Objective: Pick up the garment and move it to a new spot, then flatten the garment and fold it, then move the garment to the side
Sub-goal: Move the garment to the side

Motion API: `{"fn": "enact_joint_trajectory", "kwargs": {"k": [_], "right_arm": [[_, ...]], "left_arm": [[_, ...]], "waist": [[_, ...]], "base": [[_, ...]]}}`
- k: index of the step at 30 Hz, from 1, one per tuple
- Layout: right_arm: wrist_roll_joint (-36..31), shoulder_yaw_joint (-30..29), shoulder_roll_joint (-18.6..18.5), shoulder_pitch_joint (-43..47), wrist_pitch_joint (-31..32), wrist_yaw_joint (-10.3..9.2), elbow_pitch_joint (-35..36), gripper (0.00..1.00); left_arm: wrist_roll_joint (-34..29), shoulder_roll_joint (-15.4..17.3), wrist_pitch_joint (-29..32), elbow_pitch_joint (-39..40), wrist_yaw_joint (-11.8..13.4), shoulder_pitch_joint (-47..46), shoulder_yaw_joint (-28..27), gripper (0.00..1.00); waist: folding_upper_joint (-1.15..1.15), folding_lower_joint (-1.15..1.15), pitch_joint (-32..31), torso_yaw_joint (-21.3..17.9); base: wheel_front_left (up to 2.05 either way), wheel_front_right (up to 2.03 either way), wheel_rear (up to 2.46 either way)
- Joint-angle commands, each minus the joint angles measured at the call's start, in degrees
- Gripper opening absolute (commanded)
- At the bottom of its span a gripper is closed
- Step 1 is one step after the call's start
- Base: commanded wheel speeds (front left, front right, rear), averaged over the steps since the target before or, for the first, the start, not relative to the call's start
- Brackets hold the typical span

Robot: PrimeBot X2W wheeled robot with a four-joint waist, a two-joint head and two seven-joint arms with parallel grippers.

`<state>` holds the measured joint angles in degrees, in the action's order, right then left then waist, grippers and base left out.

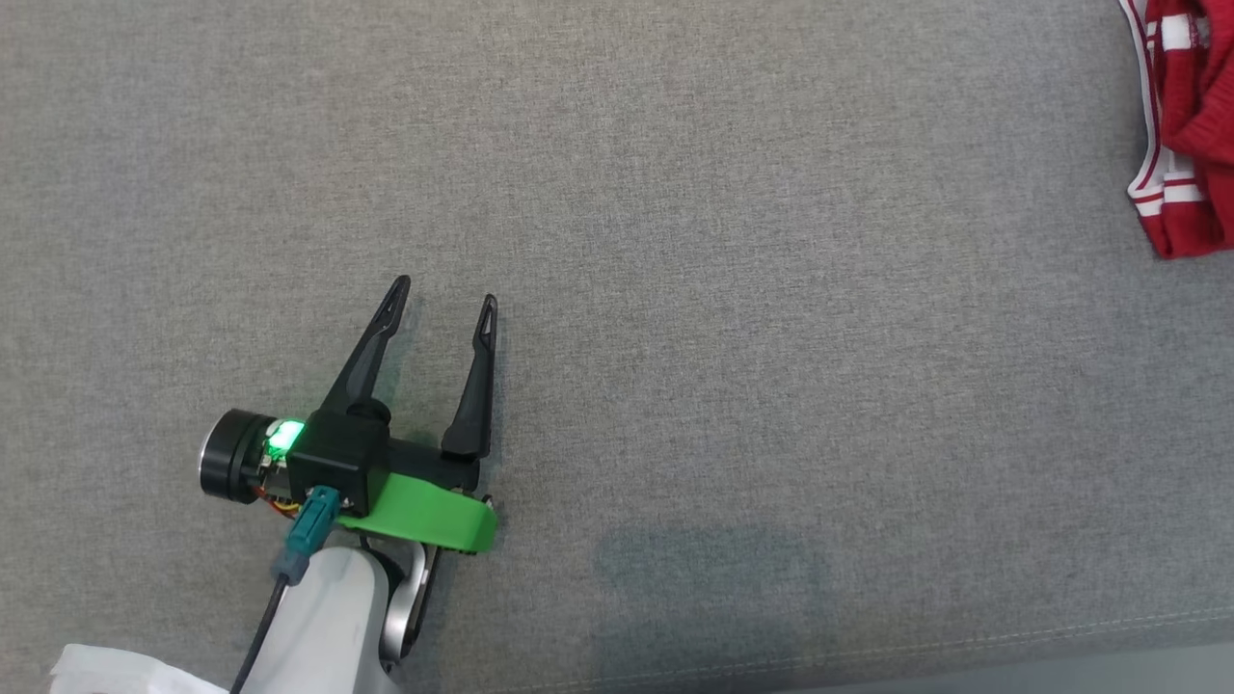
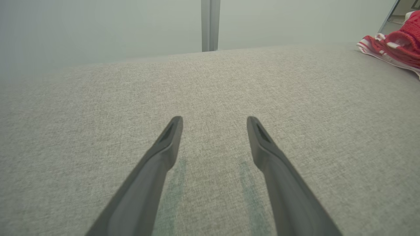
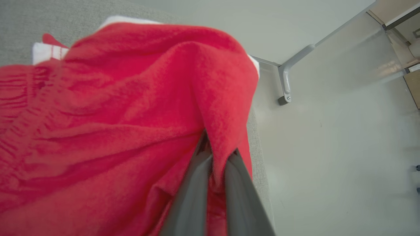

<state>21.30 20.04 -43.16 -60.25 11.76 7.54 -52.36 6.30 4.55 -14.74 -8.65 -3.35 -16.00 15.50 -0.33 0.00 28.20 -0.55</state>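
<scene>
Garment, the red one with white stripes, is sitting bunched up at the far right of the grey fabric surface in my head view. I'm seeing the right gripper clamping onto a fold of the red cloth, close to the surface's edge. Left gripper is hanging over bare grey fabric, fingers spread wide, gripping nothing, well apart from the garment.

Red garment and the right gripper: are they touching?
Touching. The right wrist view shows the right gripper pinched shut on a fold of the garment.
</scene>
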Motion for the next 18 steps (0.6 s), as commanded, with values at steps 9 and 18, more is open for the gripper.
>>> {"fn": "enact_joint_trajectory", "kwargs": {"k": [9,18], "right_arm": [[-5.5,-2.1,2.3,-2.9,-5.5,-0.11,-6.6,1.0],[-10.5,-3.5,4.1,-4.6,-10.1,-0.11,-10.8,1.0]], "left_arm": [[-0.5,1.1,0.4,0.4,0.6,-1.5,0.5,1.0],[-0.1,1.6,0.7,0.4,0.9,-1.4,0.8,1.0]], "waist": [[0.33,0.0,1.2,-0.7],[0.33,0.0,0.6,-2.0]], "base": [[0.0,0.0,0.0],[0.0,0.0,0.0]]}}
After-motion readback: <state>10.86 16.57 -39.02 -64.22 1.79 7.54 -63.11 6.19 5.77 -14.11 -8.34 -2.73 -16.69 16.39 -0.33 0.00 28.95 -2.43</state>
